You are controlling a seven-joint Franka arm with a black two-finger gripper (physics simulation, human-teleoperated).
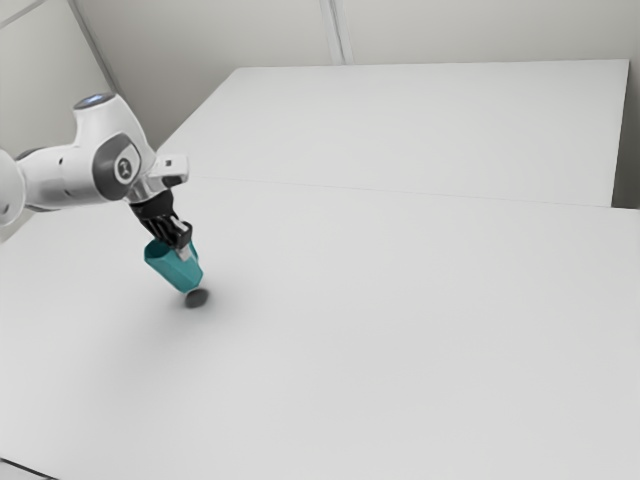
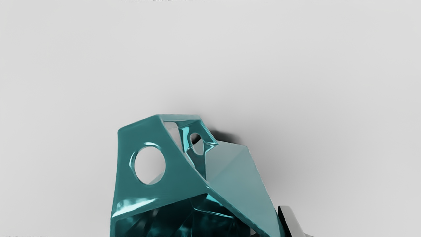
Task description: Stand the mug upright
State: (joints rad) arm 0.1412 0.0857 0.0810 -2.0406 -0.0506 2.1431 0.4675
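Note:
In the exterior view my gripper [image 1: 183,250] points down at the teal mug [image 1: 174,268], its fingers at the upper part of the mug. The mug leans, its mouth toward the exterior view's upper left and its lower end beside a dark shadow. Faceted teal sides and a round hole mark the mug [image 2: 184,171] in the wrist view. There my gripper [image 2: 269,227] has one finger against the mug's outer wall and a small bit of the other inside the rim, shut on that wall. Whether the lower end touches the table cannot be told.
The white table [image 1: 400,320] spreads toward the exterior view's right, with a second white surface [image 1: 420,130] behind it. The table's front edge shows as a thin dark line at the exterior view's lower left corner. Pale walls stand behind.

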